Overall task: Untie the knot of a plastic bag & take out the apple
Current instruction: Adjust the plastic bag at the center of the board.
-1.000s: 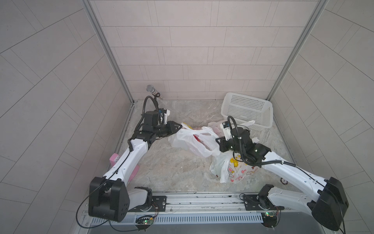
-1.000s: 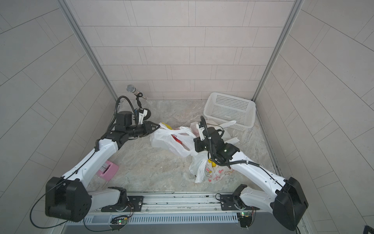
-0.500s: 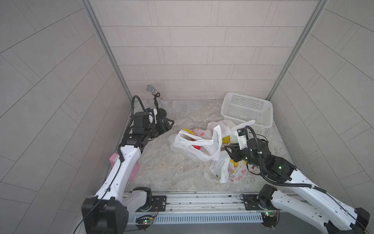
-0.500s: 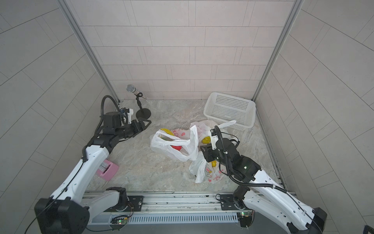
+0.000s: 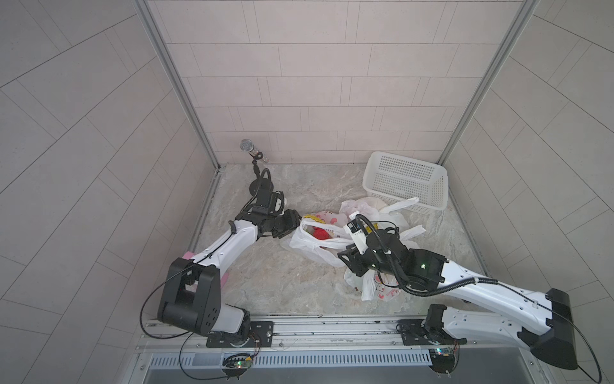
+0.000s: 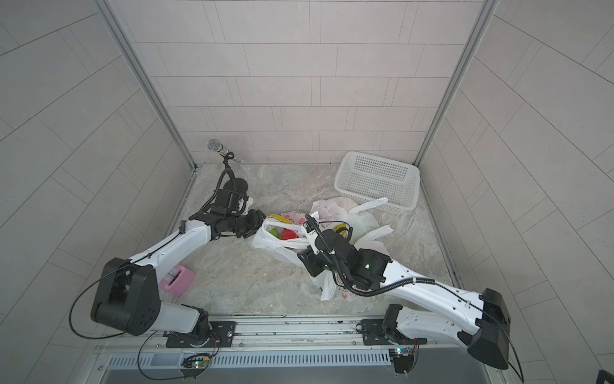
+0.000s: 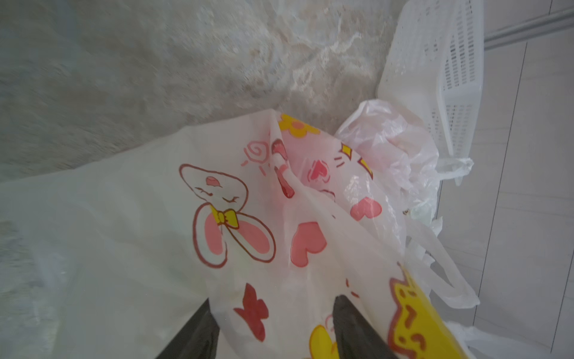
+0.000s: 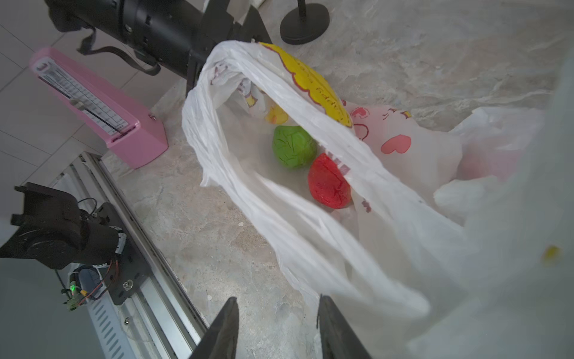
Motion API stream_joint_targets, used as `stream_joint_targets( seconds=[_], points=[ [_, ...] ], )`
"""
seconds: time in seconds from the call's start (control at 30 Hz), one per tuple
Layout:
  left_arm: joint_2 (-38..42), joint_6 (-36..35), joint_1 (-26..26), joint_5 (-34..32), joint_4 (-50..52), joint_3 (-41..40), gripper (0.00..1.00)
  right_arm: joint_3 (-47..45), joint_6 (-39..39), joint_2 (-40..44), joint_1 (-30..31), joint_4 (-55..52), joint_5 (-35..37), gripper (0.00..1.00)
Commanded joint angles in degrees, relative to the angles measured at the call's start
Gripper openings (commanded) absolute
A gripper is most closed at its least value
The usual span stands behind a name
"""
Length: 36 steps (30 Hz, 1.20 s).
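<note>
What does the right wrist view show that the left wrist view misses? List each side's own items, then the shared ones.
Only the right wrist view: the inside of the printed plastic bag, holding a green round item and a red round item; the pink metronome; the black stand base.
Only the left wrist view: the white basket and the bunny print on the bag.
Both: the bag itself and the marble tabletop.
</note>
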<state>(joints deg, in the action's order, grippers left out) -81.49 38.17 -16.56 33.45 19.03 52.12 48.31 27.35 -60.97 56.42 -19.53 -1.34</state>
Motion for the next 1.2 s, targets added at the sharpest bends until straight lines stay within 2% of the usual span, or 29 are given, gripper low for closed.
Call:
stream_joint_targets(
  seconds=[0.0,0.07,0.2,0.33,0.37,0.47,0.53,0.57,0.73,0.87,1.03,1.1,1.17],
  points=[
    [3.5,1.0,-1.2,0.4,-0.4,-3.8,0.52,-1.5,0.5,0.3,-0.1,5.2,2.4,0.43],
    [6.9,0.2,-1.0,-2.0,1.7,-5.3,0.51,-3.5,1.1,0.6,-0.1,7.7,1.5,0.43],
    [12.5,-2.0,0.1,-7.7,7.2,-5.4,0.66,-7.7,3.5,0.5,0.0,9.9,-0.3,0.43],
    [14.7,-3.4,1.9,-13.5,9.9,-4.8,0.81,-12.0,5.9,1.3,0.4,11.8,-1.3,0.43],
    [14.5,-3.3,2.7,-14.4,10.0,-4.7,0.87,-12.2,6.3,1.5,0.5,11.8,-1.3,0.42],
    [12.6,-1.3,4.3,-15.4,7.1,-4.4,0.90,-15.0,6.5,2.4,0.8,11.4,-1.2,0.42],
    [10.3,0.2,4.8,-13.5,3.5,-4.3,1.00,-15.3,5.9,3.3,1.0,9.8,-1.8,0.42],
    [9.0,0.4,5.0,-11.8,2.8,-3.8,1.00,-15.0,5.3,4.2,1.2,7.8,-1.8,0.42],
    [3.7,-0.7,5.9,-11.4,2.1,-3.1,0.99,-12.9,2.6,11.2,1.5,0.0,-0.8,0.42],
    [1.5,-0.6,6.7,-9.6,-2.3,-4.5,0.93,-5.7,-0.3,13.4,1.5,-2.5,1.7,0.42],
    [-1.7,-2.3,5.1,-6.3,-3.9,-3.8,0.76,2.9,-4.9,3.8,1.5,1.1,1.2,0.43],
    [-1.9,-2.2,5.1,-5.8,-4.6,-4.4,0.62,6.1,-5.5,-1.9,1.5,3.7,-0.2,0.43],
    [-2.0,-1.8,5.1,-5.5,-5.4,-5.2,0.54,8.1,-5.5,-7.0,1.5,5.7,-1.0,0.43]
  ],
)
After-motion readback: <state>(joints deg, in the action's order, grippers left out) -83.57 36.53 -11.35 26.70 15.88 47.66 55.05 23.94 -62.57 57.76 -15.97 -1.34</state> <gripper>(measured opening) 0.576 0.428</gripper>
